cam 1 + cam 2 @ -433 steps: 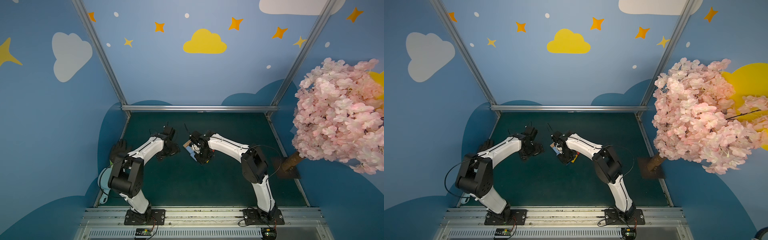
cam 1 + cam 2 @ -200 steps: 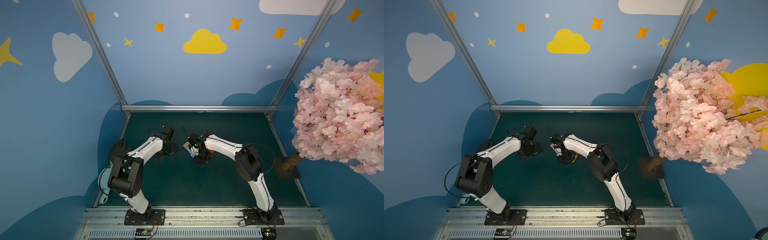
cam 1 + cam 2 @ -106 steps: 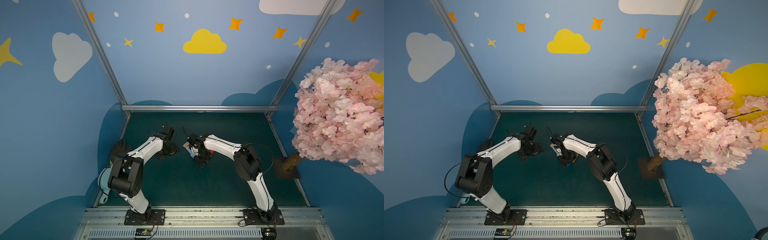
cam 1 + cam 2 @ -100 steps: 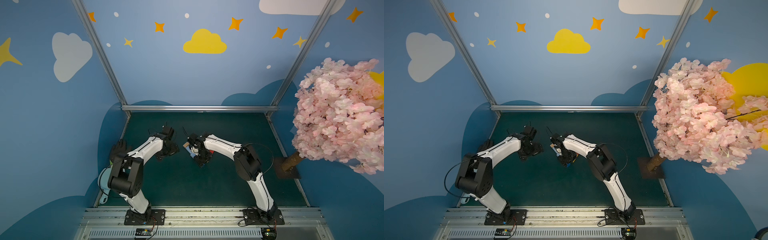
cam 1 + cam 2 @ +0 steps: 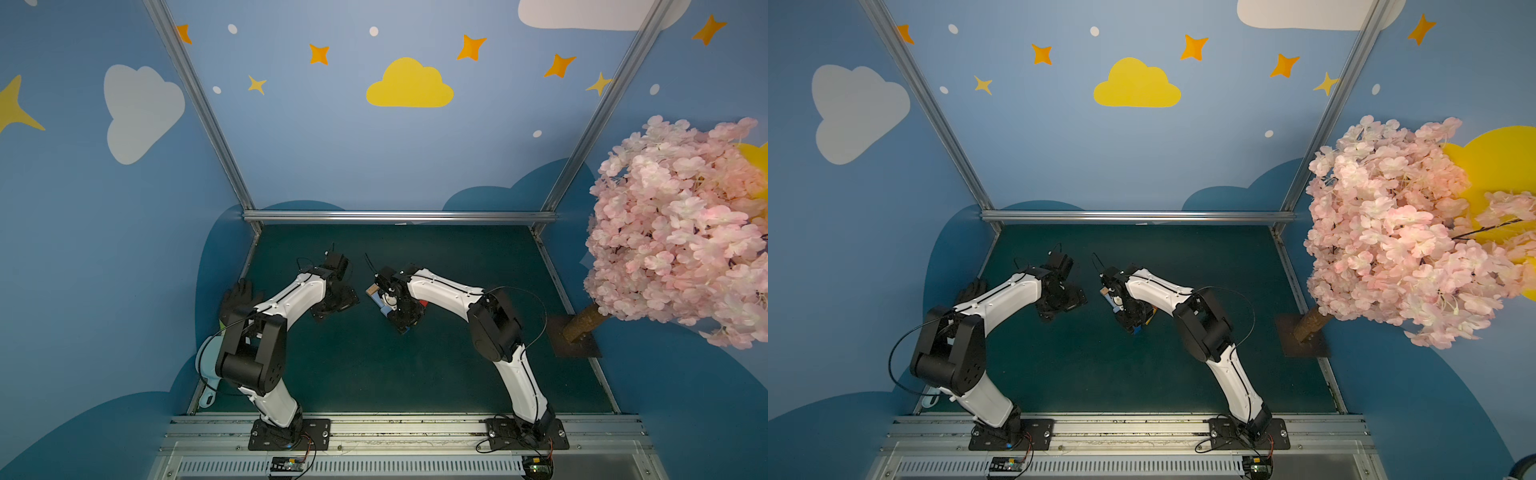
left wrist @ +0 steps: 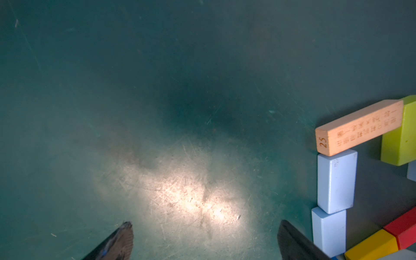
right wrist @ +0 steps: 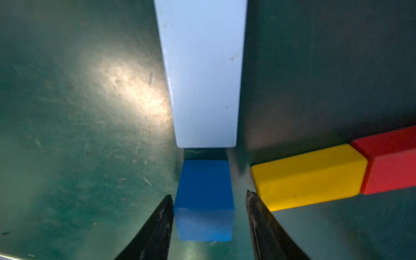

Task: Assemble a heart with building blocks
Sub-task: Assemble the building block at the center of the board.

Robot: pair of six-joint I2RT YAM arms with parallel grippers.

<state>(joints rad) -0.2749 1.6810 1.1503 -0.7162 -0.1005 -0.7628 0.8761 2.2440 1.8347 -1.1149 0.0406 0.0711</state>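
In the right wrist view the dark blue cube (image 7: 203, 198) rests on the green mat just below the end of a light blue block (image 7: 202, 74), with a yellow block (image 7: 308, 177) and a red block (image 7: 391, 162) running off to one side. My right gripper (image 7: 208, 194) is open around the cube, with a gap at one finger. My left gripper (image 6: 204, 222) is wide open over bare mat beside two light blue blocks (image 6: 336, 182), a tan block (image 6: 358, 128) and a lime green block (image 6: 400, 139). In both top views the right arm hides most of the heart (image 5: 380, 300).
A pink blossom tree (image 5: 673, 232) on a dark base plate (image 5: 575, 336) stands at the mat's right edge. A black glove-like object (image 5: 239, 295) and a pale blue tool (image 5: 205, 374) lie at the left edge. A metal rail (image 5: 399, 216) bounds the back.
The right arm's elbow has swung a little toward the middle and its jaws have parted round the dark blue cube. The left arm has not moved.
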